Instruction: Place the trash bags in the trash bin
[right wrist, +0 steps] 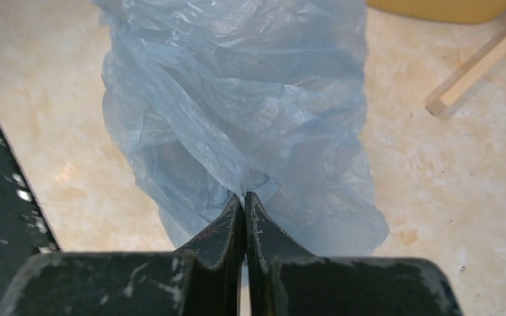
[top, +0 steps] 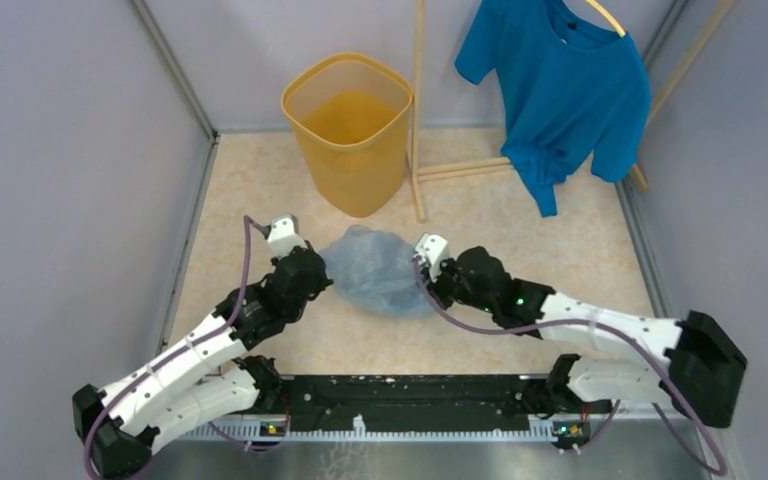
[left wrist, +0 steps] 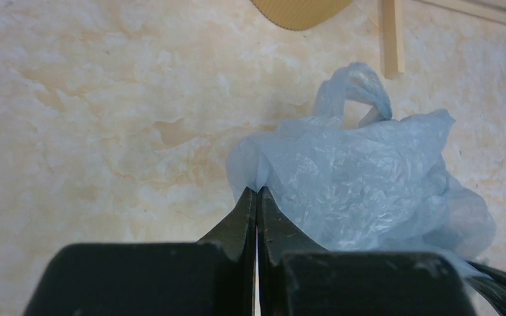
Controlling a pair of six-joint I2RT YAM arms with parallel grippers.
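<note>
A crumpled pale blue trash bag is held up over the table between my two arms. My left gripper is shut on the bag's left edge; in the left wrist view its tips pinch the film of the trash bag. On the bag's right side my right gripper is shut too, its tips pinching a fold of the trash bag. The yellow-orange trash bin stands upright behind the bag, at the back of the table, with nothing inside it.
A solid blue T-shirt hangs on a wooden rack at the back right, the rack's foot bars lying on the table beside the bin. Grey walls close in left, right and behind.
</note>
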